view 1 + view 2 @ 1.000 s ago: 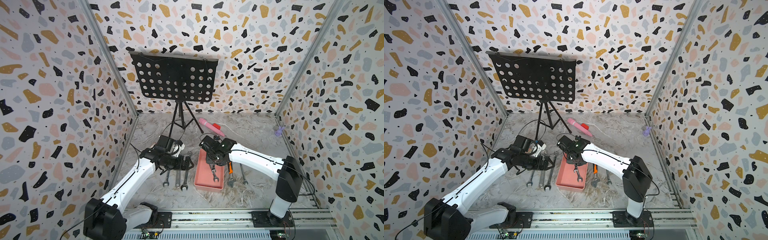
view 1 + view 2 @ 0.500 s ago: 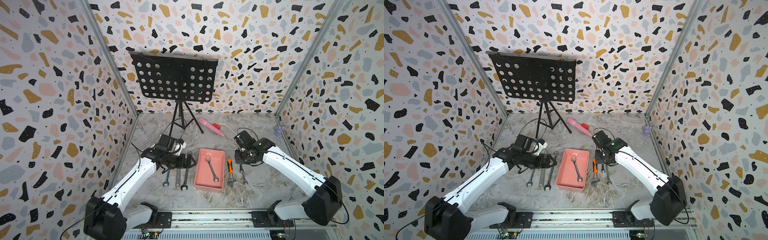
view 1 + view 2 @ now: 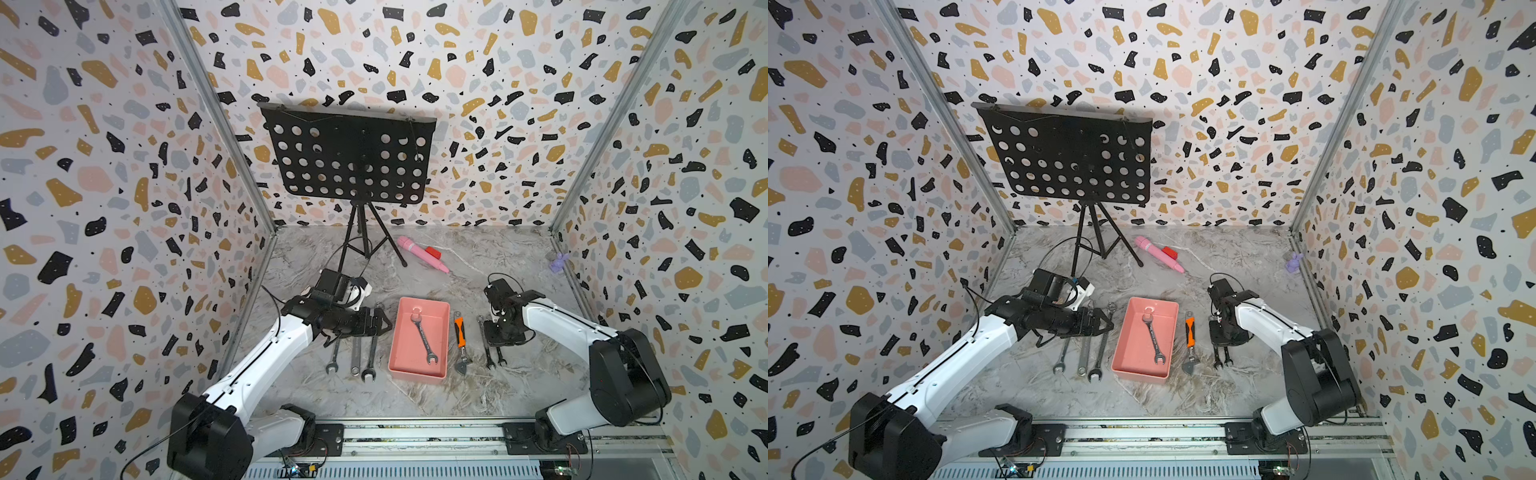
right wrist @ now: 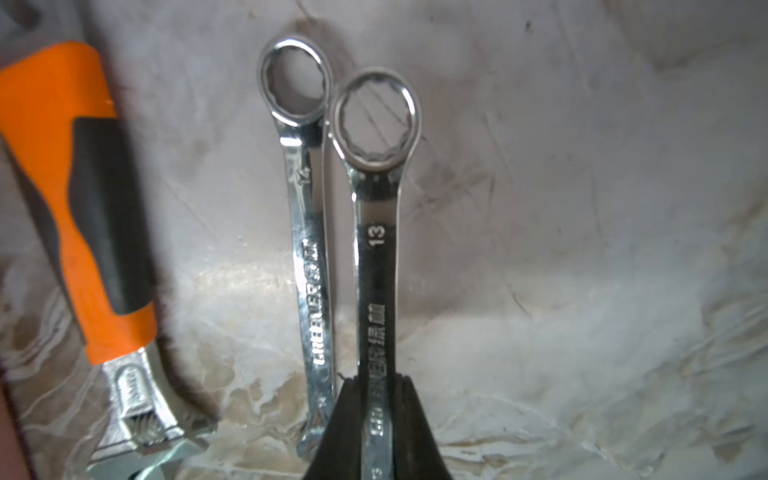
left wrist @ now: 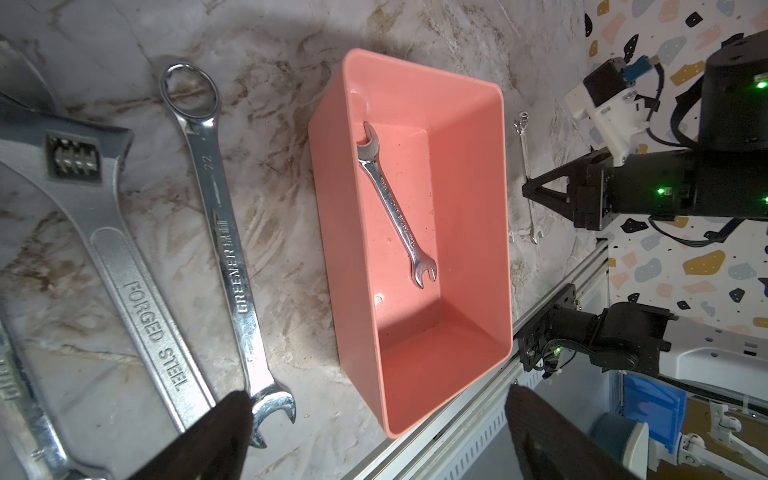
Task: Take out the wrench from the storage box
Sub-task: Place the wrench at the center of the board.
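The salmon-pink storage box [image 3: 417,375] [image 3: 1139,376] [image 5: 469,316] lies on the marble floor with one open-ended wrench [image 3: 424,338] [image 3: 1153,338] [image 5: 397,208] slanting across its bottom. To the right of the box my right gripper [image 3: 500,332] [image 4: 377,378] points down, shut on the shaft of a second wrench [image 4: 376,249] marked 13, low over the floor. I cannot tell whether this wrench touches the floor. My left gripper [image 3: 380,324] [image 5: 376,411] hangs open just left of the box, holding nothing.
Three big wrenches [image 3: 353,353] lie under the left gripper. An orange-handled adjustable wrench [image 3: 459,336] [image 4: 70,199] and a wrench marked 14 [image 4: 309,249] lie between box and right gripper. Behind stand a black music stand [image 3: 349,158], a pink toy microphone [image 3: 419,251] and a purple figure [image 3: 559,262].
The right gripper has carried its wrench from above the box to the right and down beside the wrench marked 14. The left arm has stayed put.
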You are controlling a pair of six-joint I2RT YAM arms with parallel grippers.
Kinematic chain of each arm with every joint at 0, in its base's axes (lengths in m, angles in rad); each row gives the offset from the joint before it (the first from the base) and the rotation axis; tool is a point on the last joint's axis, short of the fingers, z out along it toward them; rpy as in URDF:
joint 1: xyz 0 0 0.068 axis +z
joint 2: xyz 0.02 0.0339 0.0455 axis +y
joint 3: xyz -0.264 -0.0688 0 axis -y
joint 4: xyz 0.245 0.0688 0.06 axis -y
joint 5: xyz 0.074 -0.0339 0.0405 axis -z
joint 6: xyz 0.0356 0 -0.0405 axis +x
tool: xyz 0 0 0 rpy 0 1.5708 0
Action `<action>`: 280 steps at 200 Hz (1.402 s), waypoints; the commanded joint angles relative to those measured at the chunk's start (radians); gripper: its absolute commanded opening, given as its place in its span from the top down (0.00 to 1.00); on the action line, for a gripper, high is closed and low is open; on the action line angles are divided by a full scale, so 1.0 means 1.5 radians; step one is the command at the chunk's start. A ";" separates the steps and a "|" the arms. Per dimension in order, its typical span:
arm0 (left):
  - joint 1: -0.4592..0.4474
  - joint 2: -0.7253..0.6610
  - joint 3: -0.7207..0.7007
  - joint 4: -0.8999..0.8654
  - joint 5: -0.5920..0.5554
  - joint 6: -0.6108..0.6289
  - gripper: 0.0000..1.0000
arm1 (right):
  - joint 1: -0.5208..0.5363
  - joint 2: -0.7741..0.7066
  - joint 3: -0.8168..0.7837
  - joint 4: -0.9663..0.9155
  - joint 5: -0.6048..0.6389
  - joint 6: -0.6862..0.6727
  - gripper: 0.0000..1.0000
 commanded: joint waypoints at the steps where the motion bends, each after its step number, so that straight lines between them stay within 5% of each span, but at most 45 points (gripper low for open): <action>1: -0.003 -0.008 0.015 0.006 0.000 0.003 0.01 | -0.023 0.011 -0.010 0.044 -0.003 -0.017 1.00; 85: -0.003 -0.004 0.014 -0.002 -0.007 0.010 0.01 | -0.052 0.062 -0.002 0.013 0.023 0.001 1.00; 140: -0.003 0.007 0.021 -0.002 -0.006 0.015 0.01 | -0.054 0.020 0.025 -0.009 0.018 -0.009 0.63; 182: -0.003 0.012 0.030 -0.007 -0.011 0.022 0.01 | -0.047 -0.042 0.113 -0.082 -0.035 0.016 0.57; 228: -0.003 0.018 0.043 -0.028 -0.025 0.037 0.01 | 0.131 -0.069 0.205 -0.085 -0.048 0.135 0.56; 280: 0.004 0.002 0.038 -0.047 -0.035 0.048 0.01 | 0.347 0.051 0.282 -0.019 0.007 0.191 0.53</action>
